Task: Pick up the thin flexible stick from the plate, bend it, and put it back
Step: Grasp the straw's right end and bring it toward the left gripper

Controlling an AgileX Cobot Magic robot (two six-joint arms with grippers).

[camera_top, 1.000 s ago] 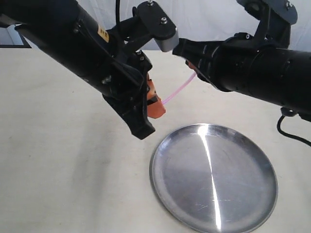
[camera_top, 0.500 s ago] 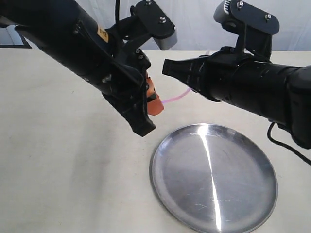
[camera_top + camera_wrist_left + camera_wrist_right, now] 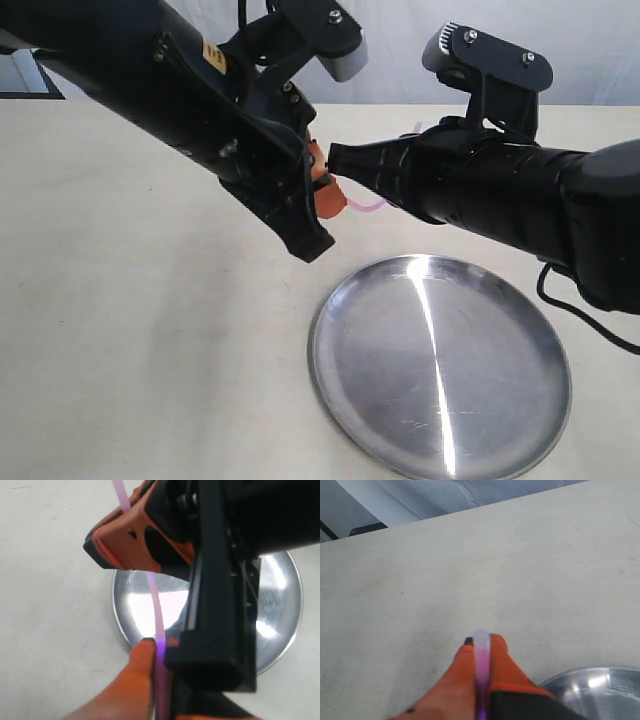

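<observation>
Two claws hold one stick (image 3: 366, 207) between them, in the air above the worktop (image 3: 120, 340). The stick is very thin, pink and half transparent, like a fine plastic straw. In the exterior view only a short piece of it shows, and this piece hangs in a small curve between the two claws. The left claw (image 3: 330, 197) is closed narrowly on the stick, with its orange fingers (image 3: 320, 185) pressing from both sides. The right claw (image 3: 337, 160) points toward the left one and is very near to it; from this view one cannot tell whether they touch.

In the left wrist view the stick (image 3: 156, 605) runs as a soft bow from the left claw (image 3: 159, 652) up past the orange tip of the right claw (image 3: 131, 535). It glows light violet where it enters the left claw. In the right wrist view the right claw (image 3: 481, 652) is shut on the stick (image 3: 481, 645), and the blurred pale end stands out a little beyond the tips.

The plate (image 3: 335, 300) lies flat on the worktop, below and a little to the side of the claws. It is round, silver and shiny, with a bright streak of light across it. The stick does not touch the plate.
</observation>
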